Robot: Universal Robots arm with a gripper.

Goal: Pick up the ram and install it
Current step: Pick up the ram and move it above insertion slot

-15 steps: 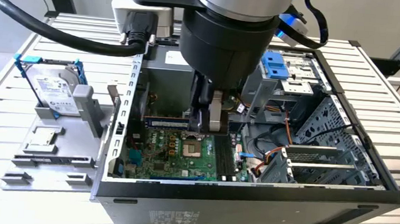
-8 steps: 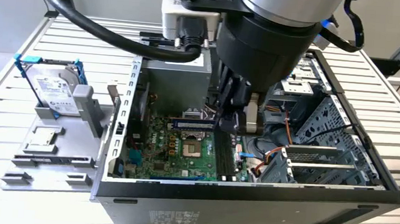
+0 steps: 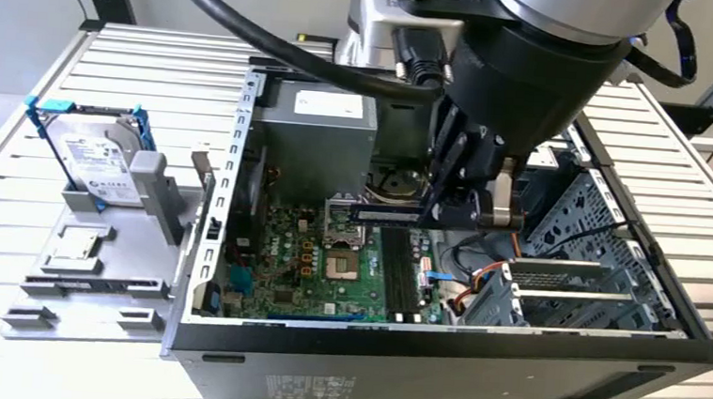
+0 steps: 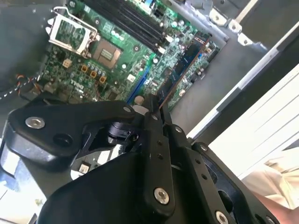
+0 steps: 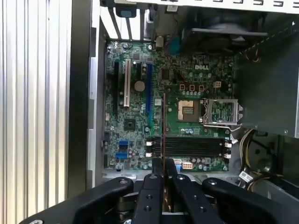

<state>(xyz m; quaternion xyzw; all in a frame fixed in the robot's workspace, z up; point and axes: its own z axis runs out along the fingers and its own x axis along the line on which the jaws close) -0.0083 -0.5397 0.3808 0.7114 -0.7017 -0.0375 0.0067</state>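
Black pincer linkages studded with silver screws; thick black cable off the silver-and-black wrist.

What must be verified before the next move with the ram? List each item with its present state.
1. Claw shut on the ram: ok.
2. Ram over the open case, above the motherboard: ok.
3. Ram parallel to the black slots: not ok; it lies crosswise to them in the first wrist view.
4. Slots free of other sticks: ok; they look empty.
5. Slot end latches open: cannot tell.
6. Ram seated: not ok; it is held apart from the slots.
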